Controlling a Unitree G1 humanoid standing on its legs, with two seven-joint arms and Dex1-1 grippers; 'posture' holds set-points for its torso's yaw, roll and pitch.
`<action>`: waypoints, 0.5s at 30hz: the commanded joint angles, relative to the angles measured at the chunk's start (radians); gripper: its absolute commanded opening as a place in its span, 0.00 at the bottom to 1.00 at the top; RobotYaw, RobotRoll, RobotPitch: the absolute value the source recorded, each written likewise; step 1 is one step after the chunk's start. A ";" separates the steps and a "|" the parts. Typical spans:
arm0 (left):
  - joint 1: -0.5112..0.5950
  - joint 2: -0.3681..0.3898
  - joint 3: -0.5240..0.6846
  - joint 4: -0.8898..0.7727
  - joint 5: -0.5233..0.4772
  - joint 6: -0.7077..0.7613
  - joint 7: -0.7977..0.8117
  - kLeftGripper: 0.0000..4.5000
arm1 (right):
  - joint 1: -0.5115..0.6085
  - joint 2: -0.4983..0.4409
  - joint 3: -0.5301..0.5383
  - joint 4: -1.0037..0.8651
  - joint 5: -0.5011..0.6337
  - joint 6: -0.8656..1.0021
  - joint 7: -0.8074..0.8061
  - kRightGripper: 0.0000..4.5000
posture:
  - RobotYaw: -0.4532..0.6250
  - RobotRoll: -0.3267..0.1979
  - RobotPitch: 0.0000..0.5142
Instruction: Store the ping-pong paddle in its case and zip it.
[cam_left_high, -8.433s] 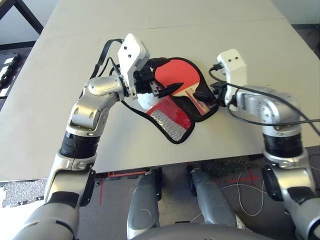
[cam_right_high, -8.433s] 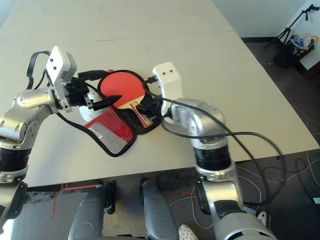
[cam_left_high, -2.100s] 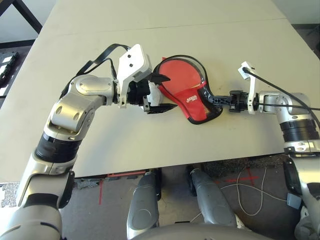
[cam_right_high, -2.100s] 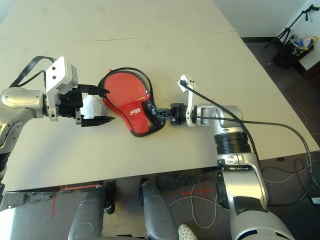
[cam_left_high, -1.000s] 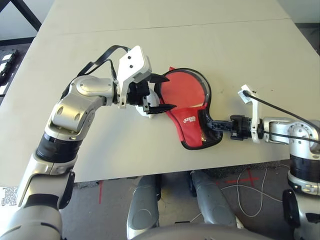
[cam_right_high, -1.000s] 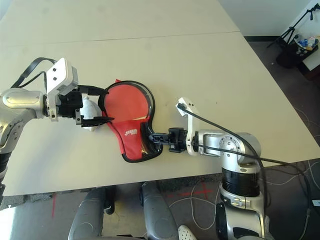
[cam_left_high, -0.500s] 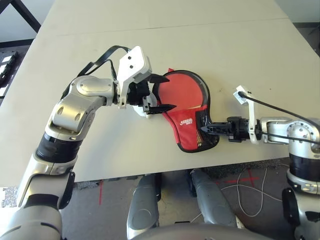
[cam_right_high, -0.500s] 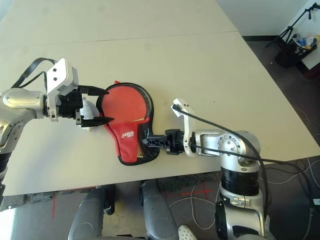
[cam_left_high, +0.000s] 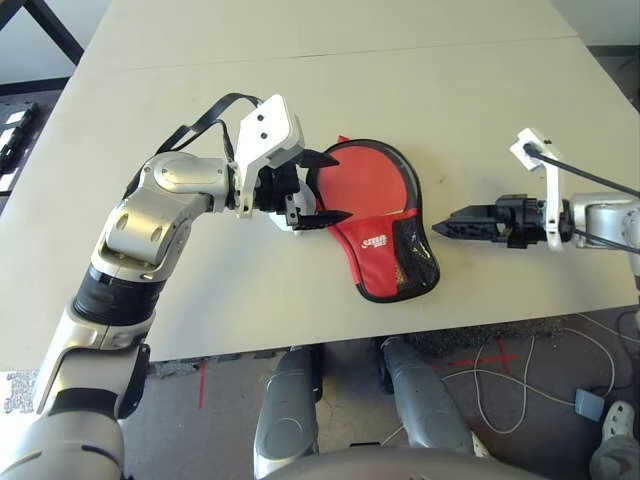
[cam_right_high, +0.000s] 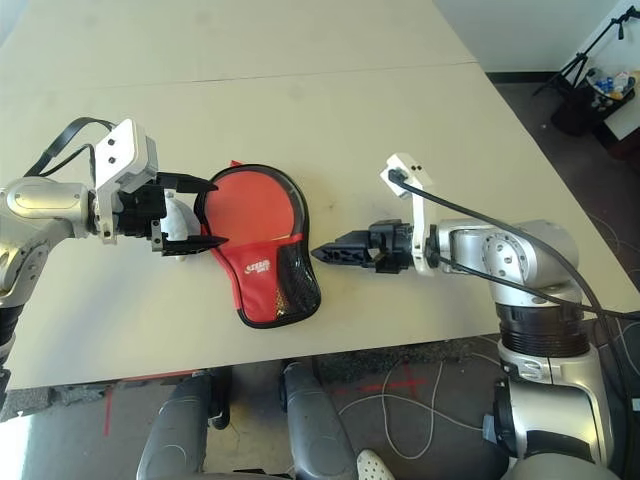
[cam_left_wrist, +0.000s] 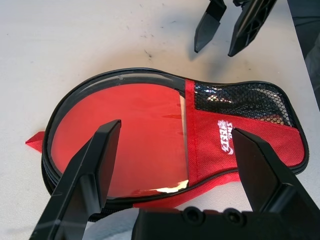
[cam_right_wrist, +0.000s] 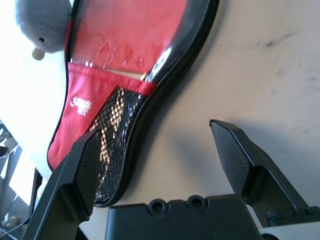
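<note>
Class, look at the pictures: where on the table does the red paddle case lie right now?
The case lies flat near the table's front edge, between the grippers: the open left gripper hovers at its round end, the open right gripper beside its mesh end.

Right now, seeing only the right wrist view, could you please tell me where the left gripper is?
Observer: The left gripper is at the round end of the case, fingers open.
Operator: Is my right gripper clear of the case?
Observer: Yes. The head views show the right gripper open, off the handle end, with bare table between them.
Operator: Anything at the far end?
Observer: A small red tab sticks out there.
</note>
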 joint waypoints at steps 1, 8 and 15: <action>0.011 0.013 -0.013 0.011 0.011 -0.008 -0.013 1.00 | 0.011 0.008 -0.006 0.035 -0.048 -0.187 0.053 0.99 | 0.38 0.62 0.52; 0.004 0.018 -0.005 0.032 0.017 -0.017 -0.016 1.00 | -0.070 0.106 -0.004 0.190 -0.175 -0.623 0.115 0.99 | 0.39 0.62 0.51; 0.014 0.020 0.013 0.028 0.007 0.014 -0.002 1.00 | -0.148 0.212 0.089 0.302 -0.288 -0.805 0.158 0.99 | 0.40 0.62 0.52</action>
